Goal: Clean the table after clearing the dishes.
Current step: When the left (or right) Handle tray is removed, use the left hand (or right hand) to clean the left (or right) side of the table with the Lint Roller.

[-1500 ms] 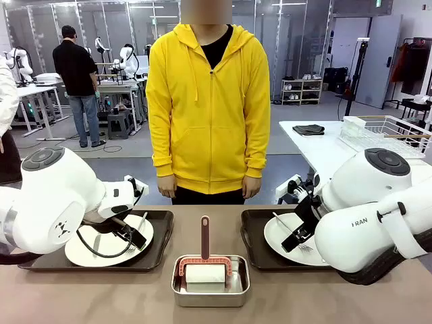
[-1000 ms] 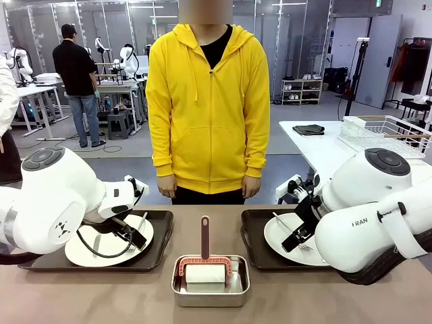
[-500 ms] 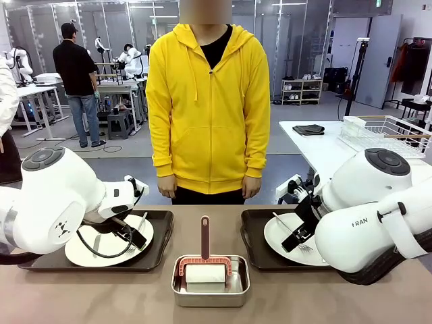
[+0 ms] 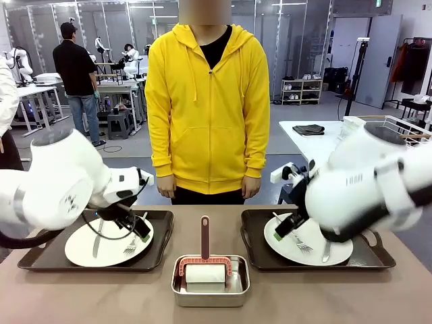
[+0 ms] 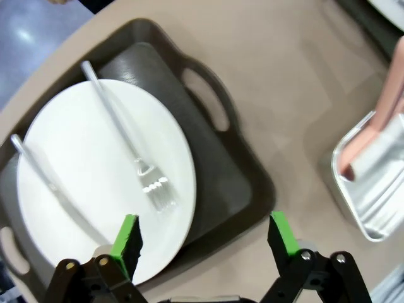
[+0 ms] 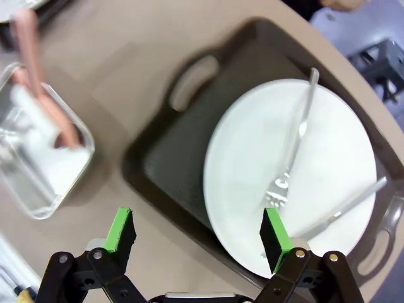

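Both arms are smeared by motion in the front view, and the left one hides the outer end of the left tray [image 4: 164,233]. The steel pan [image 4: 210,291] and its red-handled brush [image 4: 204,237] are blurry and cut off in both wrist views.

The left gripper [image 5: 203,230] hangs empty, jaws spread wide, above the left tray's edge beside the left plate [image 5: 82,151]. The right gripper [image 6: 197,227] is just as wide and empty above the right tray [image 6: 167,164].

Both white plates sit on dark trays at either side of the brown table [image 4: 304,300]. The left carries a fork [image 5: 136,161] and knife [image 5: 50,183], as does the right plate [image 6: 240,164].

Since a moment ago both arms have lifted, uncovering more of the plates.
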`<state>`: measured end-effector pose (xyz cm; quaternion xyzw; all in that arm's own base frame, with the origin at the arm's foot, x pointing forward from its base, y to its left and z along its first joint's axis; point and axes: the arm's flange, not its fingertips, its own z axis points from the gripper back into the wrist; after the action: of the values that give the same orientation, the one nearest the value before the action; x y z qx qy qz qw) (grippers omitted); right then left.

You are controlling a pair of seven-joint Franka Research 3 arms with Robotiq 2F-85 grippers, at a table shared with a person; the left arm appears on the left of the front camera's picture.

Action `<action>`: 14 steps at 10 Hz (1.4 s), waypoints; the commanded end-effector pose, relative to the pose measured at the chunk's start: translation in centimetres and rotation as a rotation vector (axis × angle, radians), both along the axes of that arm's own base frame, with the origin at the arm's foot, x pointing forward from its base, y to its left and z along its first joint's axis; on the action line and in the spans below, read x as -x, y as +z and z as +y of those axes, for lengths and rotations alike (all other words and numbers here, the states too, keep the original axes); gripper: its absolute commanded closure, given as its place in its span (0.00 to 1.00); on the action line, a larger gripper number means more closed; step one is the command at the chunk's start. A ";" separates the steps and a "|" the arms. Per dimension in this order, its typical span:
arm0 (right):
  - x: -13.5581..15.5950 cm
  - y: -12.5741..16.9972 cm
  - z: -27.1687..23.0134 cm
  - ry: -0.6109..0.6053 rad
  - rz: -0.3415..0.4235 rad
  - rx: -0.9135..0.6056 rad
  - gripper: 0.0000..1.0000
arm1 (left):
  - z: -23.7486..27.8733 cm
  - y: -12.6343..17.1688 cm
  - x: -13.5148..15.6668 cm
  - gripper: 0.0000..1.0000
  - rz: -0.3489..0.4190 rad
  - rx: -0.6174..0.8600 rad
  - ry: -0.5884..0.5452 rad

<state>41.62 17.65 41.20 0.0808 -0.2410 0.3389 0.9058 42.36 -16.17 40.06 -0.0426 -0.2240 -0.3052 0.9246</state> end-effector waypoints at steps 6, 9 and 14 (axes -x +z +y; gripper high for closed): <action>-6.6 3.9 -10.3 0.123 0.589 -0.692 0.00 | 12.7 5.7 -4.5 0.00 0.378 0.775 -0.247; -7.6 1.6 -16.5 -0.032 0.646 -0.876 0.00 | 20.1 4.7 -4.7 0.00 0.358 1.053 -0.125; -7.1 0.4 -27.8 -0.154 0.688 -1.040 0.00 | 32.8 2.0 -1.7 0.00 0.351 1.208 -0.045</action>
<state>48.29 -8.61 41.09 0.5735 -0.0813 0.0809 0.8112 44.41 15.41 41.96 -0.6114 -0.1890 -0.1187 0.7592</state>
